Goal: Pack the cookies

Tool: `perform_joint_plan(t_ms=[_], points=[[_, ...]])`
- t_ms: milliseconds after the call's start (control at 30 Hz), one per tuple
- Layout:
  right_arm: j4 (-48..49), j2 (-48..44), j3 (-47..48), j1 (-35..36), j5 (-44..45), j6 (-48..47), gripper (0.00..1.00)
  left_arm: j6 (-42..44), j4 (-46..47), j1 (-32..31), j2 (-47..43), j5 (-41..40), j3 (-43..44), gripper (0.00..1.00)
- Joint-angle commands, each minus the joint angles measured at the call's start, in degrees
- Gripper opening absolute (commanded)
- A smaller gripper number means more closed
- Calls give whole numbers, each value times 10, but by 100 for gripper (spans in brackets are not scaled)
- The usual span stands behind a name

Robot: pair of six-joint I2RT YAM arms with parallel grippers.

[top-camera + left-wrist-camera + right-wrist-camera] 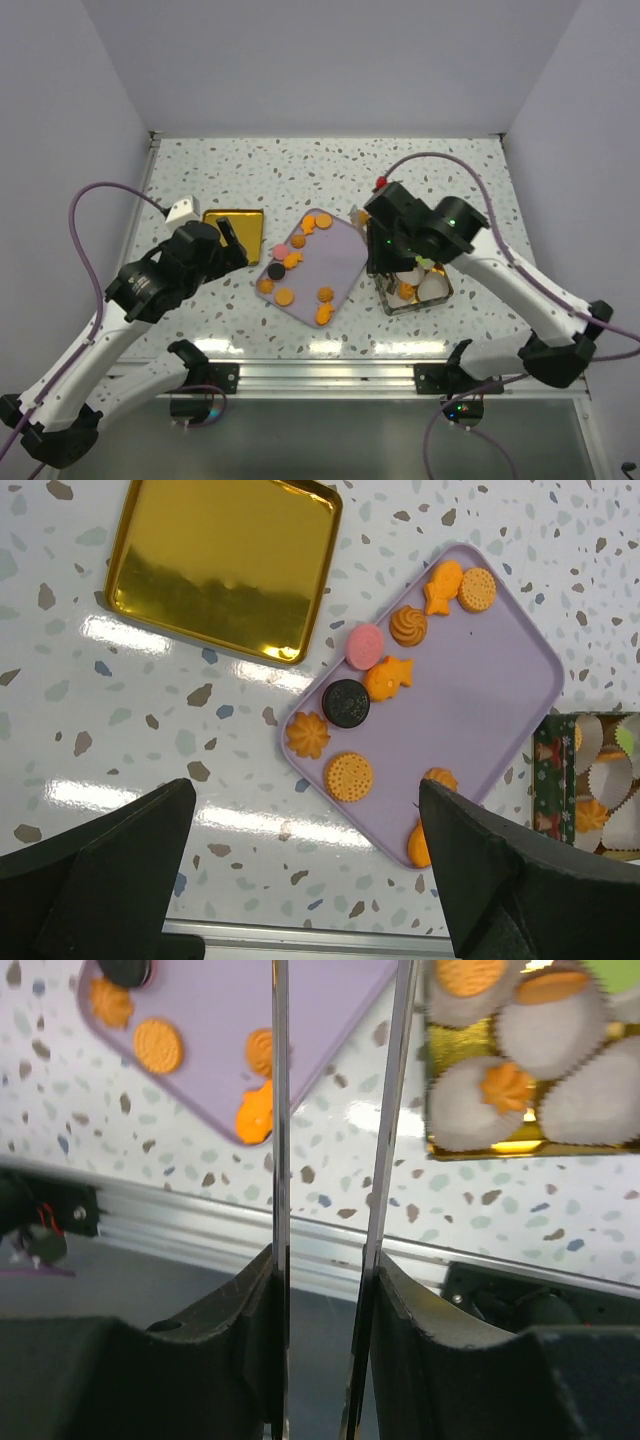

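Note:
Several small round cookies (285, 296), mostly orange, with one pink (366, 645) and one black (346, 703), lie on a lilac tray (338, 255). A gold-lined box (436, 297) with white paper cups stands right of the tray; a few cups hold orange cookies (507, 1088). My left gripper (230, 240) hovers left of the tray, wide open and empty (305, 880). My right gripper (385, 262) carries two long thin metal blades and hangs over the gap between the tray's near corner and the box. The blades (338, 1000) stand apart with an orange cookie between them; their tips are out of frame.
A shiny gold square lid (233, 232) lies left of the tray, partly under my left gripper. A white block (181, 211) sits on my left arm. A metal rail (320, 375) runs along the table's near edge. A red tip (381, 183) sits at the cable's end on my right arm.

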Motion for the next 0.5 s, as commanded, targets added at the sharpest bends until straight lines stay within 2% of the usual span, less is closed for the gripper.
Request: perform_joint_plan(t_ms=[0, 133, 300, 467], points=[[-152, -79, -46, -26, 72, 43, 30, 17, 33, 2, 10, 9, 8, 100], [-152, -181, -138, -49, 62, 94, 30, 26, 57, 2, 26, 26, 6, 100], [-152, -262, -213, -51, 61, 176, 29, 32, 75, 2, 44, 48, 8, 100], [-153, -313, -269, -50, 56, 214, 28, 38, 86, 2, 53, 63, 11, 100]])
